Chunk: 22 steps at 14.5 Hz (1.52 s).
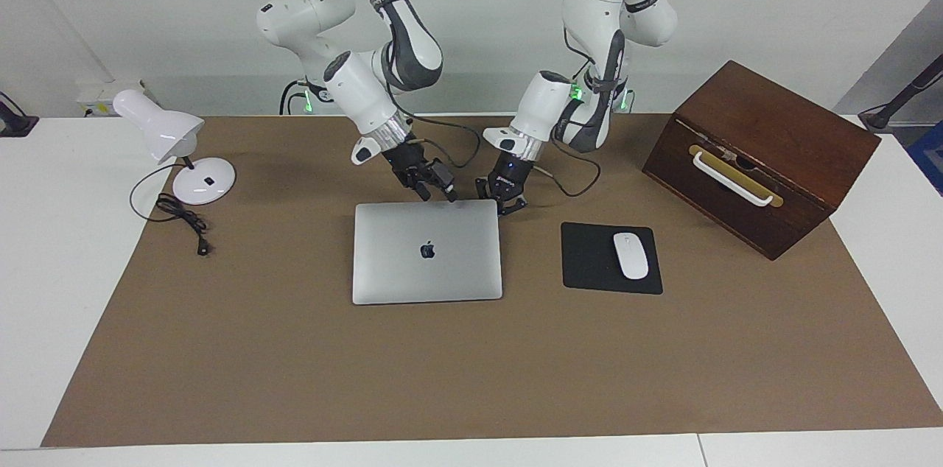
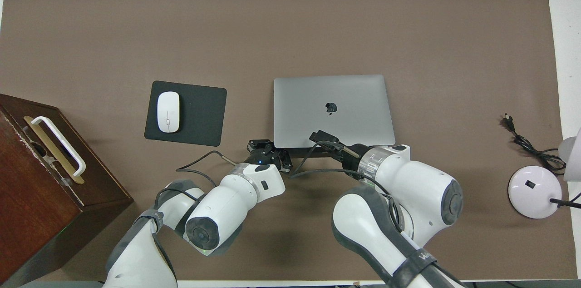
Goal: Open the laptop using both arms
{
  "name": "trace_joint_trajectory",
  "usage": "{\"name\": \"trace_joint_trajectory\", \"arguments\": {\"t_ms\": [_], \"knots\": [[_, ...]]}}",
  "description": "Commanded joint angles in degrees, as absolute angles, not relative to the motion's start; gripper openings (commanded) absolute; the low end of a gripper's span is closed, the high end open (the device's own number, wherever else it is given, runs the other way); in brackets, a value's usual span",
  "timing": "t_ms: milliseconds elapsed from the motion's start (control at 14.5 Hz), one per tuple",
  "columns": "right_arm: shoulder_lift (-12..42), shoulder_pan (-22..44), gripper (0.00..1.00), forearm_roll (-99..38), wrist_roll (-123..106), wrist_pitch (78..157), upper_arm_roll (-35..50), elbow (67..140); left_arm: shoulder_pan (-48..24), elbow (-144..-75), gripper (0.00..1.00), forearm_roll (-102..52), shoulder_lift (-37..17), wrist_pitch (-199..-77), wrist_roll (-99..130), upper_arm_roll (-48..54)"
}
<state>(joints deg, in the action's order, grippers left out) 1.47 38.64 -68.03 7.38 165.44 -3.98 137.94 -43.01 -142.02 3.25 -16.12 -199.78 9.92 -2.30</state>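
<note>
Laptop lies mid-desk on the brown mat (image 1: pixel 295 364), lid partly open, logo up. Left hand (image 1: pixel 507 203) is fully closed, empty, low at the laptop's corner nearest the robots on the left arm's end, just beside the edge; contact can't be told. Right hand (image 1: pixel 435 191) sits over the same robot-side edge near its middle; it is fully open; can't tell whether it touches the lid. Mouse pad (image 1: pixel 589 261) with white mouse (image 1: pixel 630 255) lies near the laptop toward the left arm's end, wooden box (image 1: pixel 766 150) at that end. Lamp (image 1: pixel 169 139) and cord (image 1: pixel 180 220) at the right arm's end. Mat bare toward the desk edge farthest from the robots.
</note>
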Motion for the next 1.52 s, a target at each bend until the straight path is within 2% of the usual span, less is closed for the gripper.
{"name": "trace_joint_trajectory", "arguments": {"t_ms": [0, 1102, 1446], "knots": [[2.2, 38.9, 1.00, -68.6, 7.9, 166.8, -3.8, 136.6, -41.9, -141.9, 0.00, 4.4, -18.9, -200.7, 9.1, -2.3], [3.9, 38.0, 1.00, -67.8, 7.0, 165.4, -4.0, 133.7, -42.1, -141.9, 0.00, 4.4, -19.2, -200.7, 8.7, -2.3], [4.8, 36.6, 1.00, -67.4, 7.1, 161.7, -4.2, 130.3, -42.2, -141.9, 0.00, 4.4, -19.3, -200.7, 8.7, -2.3]]}}
